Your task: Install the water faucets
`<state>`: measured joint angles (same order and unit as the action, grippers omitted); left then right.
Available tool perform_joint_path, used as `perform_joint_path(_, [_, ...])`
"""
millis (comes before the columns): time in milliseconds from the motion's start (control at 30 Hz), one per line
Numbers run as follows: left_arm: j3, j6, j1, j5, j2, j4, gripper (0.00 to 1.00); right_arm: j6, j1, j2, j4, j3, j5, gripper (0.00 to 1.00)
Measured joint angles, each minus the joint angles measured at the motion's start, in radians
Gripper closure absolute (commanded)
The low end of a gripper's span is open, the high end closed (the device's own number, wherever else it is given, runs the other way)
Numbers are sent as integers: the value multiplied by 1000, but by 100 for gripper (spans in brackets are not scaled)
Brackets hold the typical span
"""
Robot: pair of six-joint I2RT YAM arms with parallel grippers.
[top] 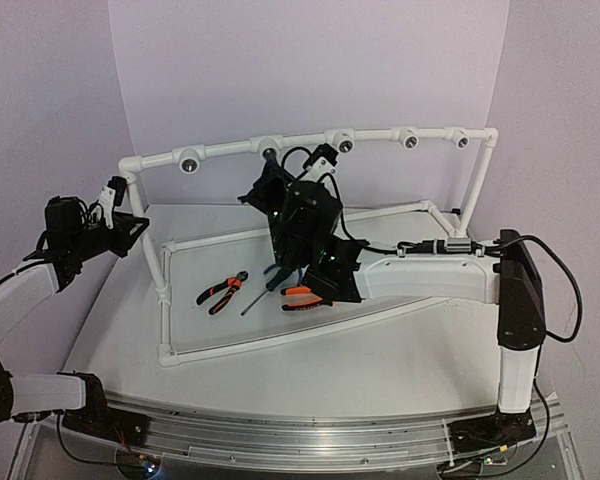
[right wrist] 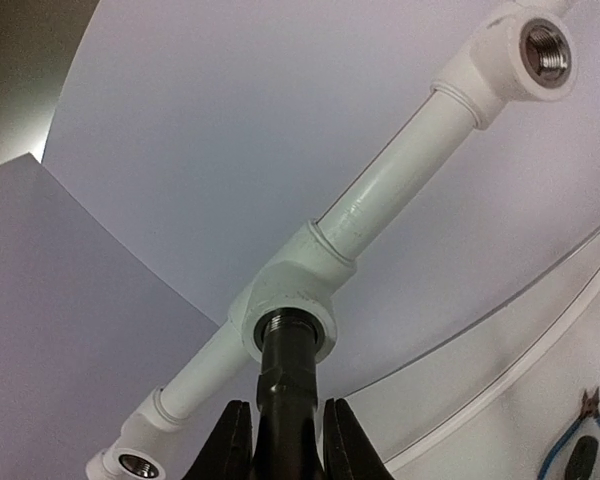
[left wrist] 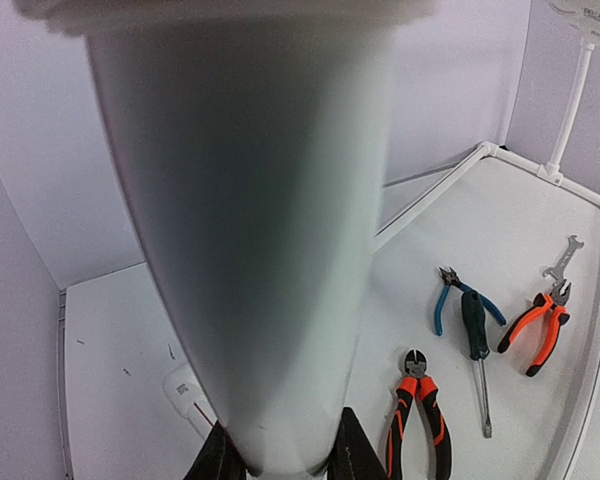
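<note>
Gripping the black faucet (right wrist: 288,372) by its body, the right end effector (right wrist: 285,408) has both fingers (right wrist: 232,440) pressed against the faucet's sides. The faucet's threaded end sits in the mouth of a white socket fitting (right wrist: 292,268) on the top rail (right wrist: 390,170) of the pipe frame, high above the tabletop (top: 380,350). How far the thread is in cannot be told. Another socket (right wrist: 540,50) further along the rail shows bare metal thread.

At the frame's left corner, the left end effector (left wrist: 285,458) is clamped on the upright pipe (left wrist: 250,250), which fills most of that wrist's view, with a dark finger (left wrist: 218,458) on each side of it.

Inside the frame on the tabletop lie orange-and-black pliers (left wrist: 420,420), blue-handled cutters (left wrist: 448,280), a green-handled screwdriver (left wrist: 473,325), orange pliers (left wrist: 552,308) and a small wrench (left wrist: 560,258), near one another, the screwdriver lying over the cutters' handles.
</note>
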<state>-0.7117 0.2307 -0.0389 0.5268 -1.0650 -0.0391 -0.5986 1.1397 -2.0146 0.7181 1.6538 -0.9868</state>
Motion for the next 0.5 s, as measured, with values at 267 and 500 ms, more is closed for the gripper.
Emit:
perform_joint_path(267, [13, 2, 15, -18, 9, -16, 100, -336, 0, 12, -31, -1, 2, 100])
perform_joint_path(500, [21, 6, 22, -25, 17, -22, 100, -456, 0, 29, -39, -21, 13, 75])
